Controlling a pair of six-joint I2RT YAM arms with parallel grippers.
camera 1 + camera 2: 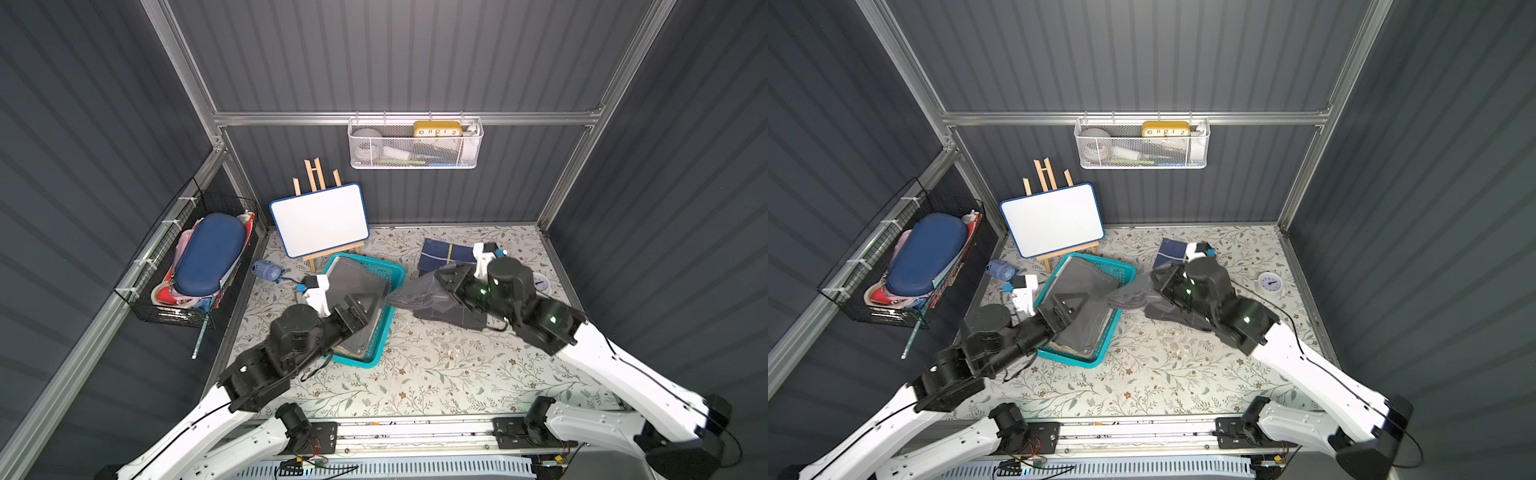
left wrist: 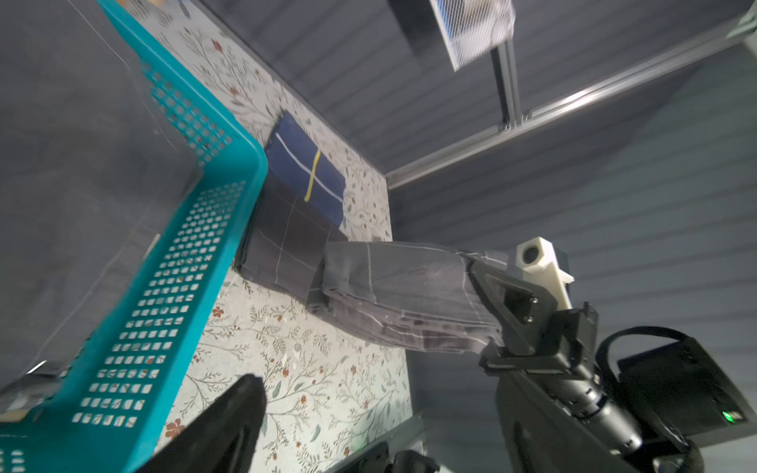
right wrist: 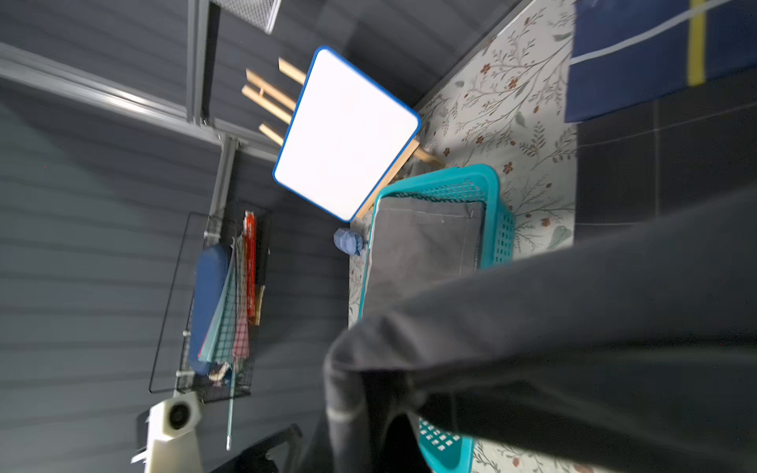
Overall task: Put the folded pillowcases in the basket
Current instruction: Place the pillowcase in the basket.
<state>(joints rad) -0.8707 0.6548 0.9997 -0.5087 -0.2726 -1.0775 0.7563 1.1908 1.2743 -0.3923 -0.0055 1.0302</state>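
Dark ribbed walls are closing in a table covered in a pale flowered print, and the teal basket is sitting on it, in front of a little whiteboard on a wooden easel. A flat grey cloth is already lying inside the basket. The left arm's fingers are hanging over the basket's middle, spread apart and gripping nothing. On the side of the basket facing the right arm, a stack of dark checked cloths is lying on the table just beside the basket's wall, with a navy cloth at its far end. The right arm's fingers are clenching one end of the folded pillowcase, holding it above that stack. It is hanging roughly level outside the basket, with its free end pointing at the basket and coming close to the rim. A small white dial is lying well away from the basket, beyond the right arm.
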